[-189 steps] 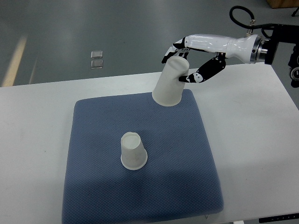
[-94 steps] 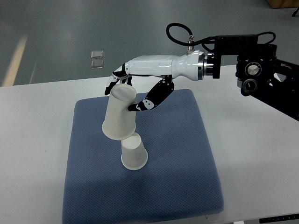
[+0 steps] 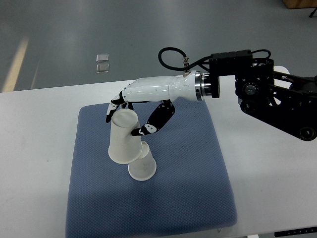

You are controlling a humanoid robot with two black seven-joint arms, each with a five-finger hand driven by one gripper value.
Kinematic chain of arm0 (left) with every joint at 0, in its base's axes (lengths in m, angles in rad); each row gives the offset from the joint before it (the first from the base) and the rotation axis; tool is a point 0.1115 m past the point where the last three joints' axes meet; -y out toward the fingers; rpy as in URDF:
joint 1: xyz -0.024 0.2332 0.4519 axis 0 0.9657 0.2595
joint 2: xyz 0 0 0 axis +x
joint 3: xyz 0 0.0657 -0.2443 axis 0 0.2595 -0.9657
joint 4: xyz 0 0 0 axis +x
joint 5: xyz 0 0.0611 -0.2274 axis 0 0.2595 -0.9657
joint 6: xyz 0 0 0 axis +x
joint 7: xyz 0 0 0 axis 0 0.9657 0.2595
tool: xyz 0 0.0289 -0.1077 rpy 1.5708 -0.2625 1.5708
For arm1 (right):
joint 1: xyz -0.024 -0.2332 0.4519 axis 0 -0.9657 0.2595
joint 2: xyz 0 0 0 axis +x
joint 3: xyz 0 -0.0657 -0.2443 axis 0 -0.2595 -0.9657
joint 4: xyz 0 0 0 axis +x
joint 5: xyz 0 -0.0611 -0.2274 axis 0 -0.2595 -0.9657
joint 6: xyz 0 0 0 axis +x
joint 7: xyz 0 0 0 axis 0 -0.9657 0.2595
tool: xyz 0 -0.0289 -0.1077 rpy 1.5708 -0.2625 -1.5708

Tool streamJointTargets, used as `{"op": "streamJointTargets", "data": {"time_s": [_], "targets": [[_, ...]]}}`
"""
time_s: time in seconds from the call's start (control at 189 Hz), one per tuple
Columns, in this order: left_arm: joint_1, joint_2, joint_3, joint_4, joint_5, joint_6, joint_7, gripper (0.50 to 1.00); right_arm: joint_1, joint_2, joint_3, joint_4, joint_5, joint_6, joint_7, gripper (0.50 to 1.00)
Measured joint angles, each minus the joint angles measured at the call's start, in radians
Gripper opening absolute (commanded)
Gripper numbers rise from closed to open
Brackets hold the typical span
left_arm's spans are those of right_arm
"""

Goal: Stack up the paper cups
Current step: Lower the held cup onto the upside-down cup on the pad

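Right robot hand (image 3: 130,115) pinches an inverted paper cup (image 3: 123,137), tilted, its rim overlapping the second cup (image 3: 143,166) standing on the blue mat (image 3: 193,188). White counter (image 3: 34,148) surrounds the mat.

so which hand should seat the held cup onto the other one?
Right. The right robot hand already grips the upside-down cup, held tilted just left of the standing cup on the blue mat. No left arm is in view.
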Motion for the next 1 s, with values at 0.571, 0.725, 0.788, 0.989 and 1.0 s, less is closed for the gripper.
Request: {"op": "streamJointTargets", "data": {"time_s": [0.571,0.725,0.788,0.989,1.0], "targets": [[0.000,0.000,0.000,0.000,0.000,0.000,0.000,1.000,-0.002,-0.011,-0.015,0.005,-0.081,0.002,0.032,0.513],[0.000,0.000,0.000,0.000,0.000,0.000,0.000,1.000,-0.002,-0.012,-0.020,0.006,-0.100,0.002,0.039,0.513],[0.000,0.000,0.000,0.000,0.000,0.000,0.000,1.000,-0.002,-0.012,-0.020,0.006,-0.109,0.002,0.043,0.513],[0.000,0.000,0.000,0.000,0.000,0.000,0.000,1.000,-0.008,-0.014,-0.024,0.005,-0.135,-0.002,0.052,0.515],[0.000,0.000,0.000,0.000,0.000,0.000,0.000,1.000,-0.008,-0.014,-0.024,0.005,-0.136,-0.003,0.052,0.515]]}}
